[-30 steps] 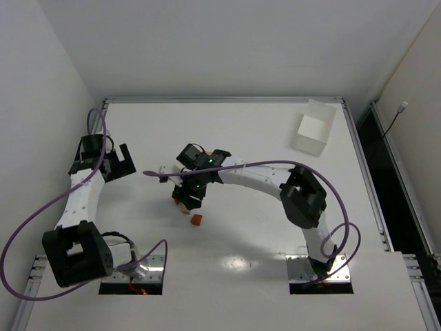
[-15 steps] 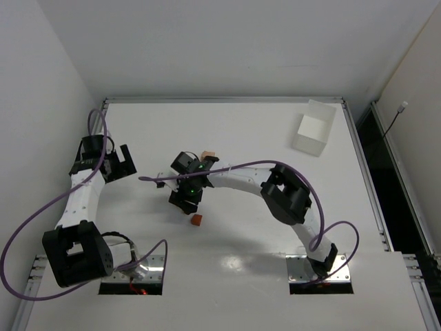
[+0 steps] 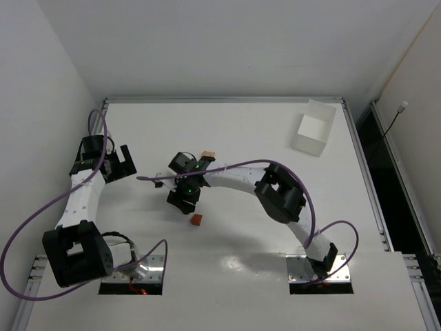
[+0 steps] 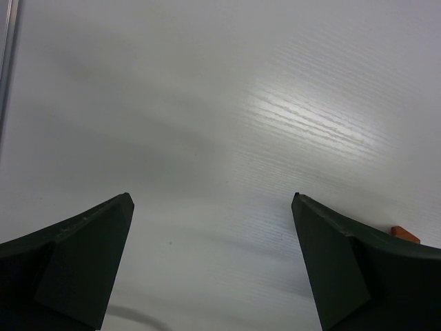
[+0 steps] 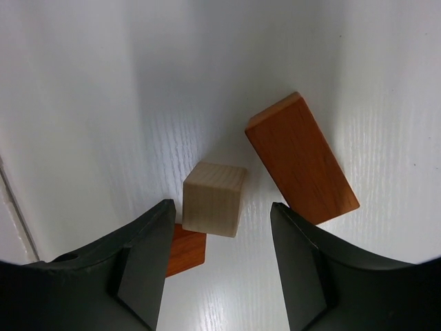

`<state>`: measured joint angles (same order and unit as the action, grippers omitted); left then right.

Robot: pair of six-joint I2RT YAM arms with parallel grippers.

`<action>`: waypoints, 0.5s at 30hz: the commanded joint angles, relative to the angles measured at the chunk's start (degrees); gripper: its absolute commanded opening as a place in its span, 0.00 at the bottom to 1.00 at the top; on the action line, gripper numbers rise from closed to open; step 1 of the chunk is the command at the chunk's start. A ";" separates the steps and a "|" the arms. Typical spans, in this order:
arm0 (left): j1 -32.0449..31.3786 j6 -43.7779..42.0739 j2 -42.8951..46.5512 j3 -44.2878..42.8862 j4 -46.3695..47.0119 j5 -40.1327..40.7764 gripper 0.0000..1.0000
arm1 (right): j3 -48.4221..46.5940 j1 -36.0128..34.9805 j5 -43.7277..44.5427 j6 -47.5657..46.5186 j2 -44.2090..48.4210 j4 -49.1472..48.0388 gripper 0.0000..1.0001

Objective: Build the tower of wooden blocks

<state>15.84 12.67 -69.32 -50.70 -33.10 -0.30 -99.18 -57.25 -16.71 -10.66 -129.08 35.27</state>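
Between the tips of the right jaws, which stand released, a pale tan wooden cube (image 5: pixel 213 198) with fine straight grain sits on the glossy white desk (image 5: pixel 83 103), seemingly touching neither side. Just right of the cube in the wrist view, a smooth reddish-brown bar (image 5: pixel 302 158) lies flat and slanted. At the cube's lower left corner a small reddish block (image 5: pixel 186 249) peeks out. Well left of the cube, the left jaws gape, grasping nothing.
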 commanded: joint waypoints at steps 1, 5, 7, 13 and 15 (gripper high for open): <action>0.34 -0.10 0.68 0.25 1.20 -0.76 1.00 | -1.73 -0.49 -1.13 -0.59 -0.74 -0.02 0.55; 0.34 -0.10 0.68 0.25 1.20 -0.76 1.00 | -1.20 -1.01 -0.52 -0.59 -0.74 -0.02 0.49; 0.34 -0.10 0.68 0.25 1.20 -0.76 1.00 | -1.20 -1.02 -0.52 -1.12 -1.27 -0.02 0.38; 0.34 -0.10 0.68 0.25 1.20 -1.29 1.00 | -0.67 -1.02 0.01 -2.26 1.10 -0.02 0.00; 0.34 -0.63 0.68 0.25 1.20 -1.98 1.00 | 0.21 -0.31 0.01 -2.26 3.47 -0.02 0.00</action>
<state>15.84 12.51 -69.32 -50.70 -33.10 -0.89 -99.24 -57.67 -16.53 -12.14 -129.95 35.55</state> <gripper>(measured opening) 0.996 0.298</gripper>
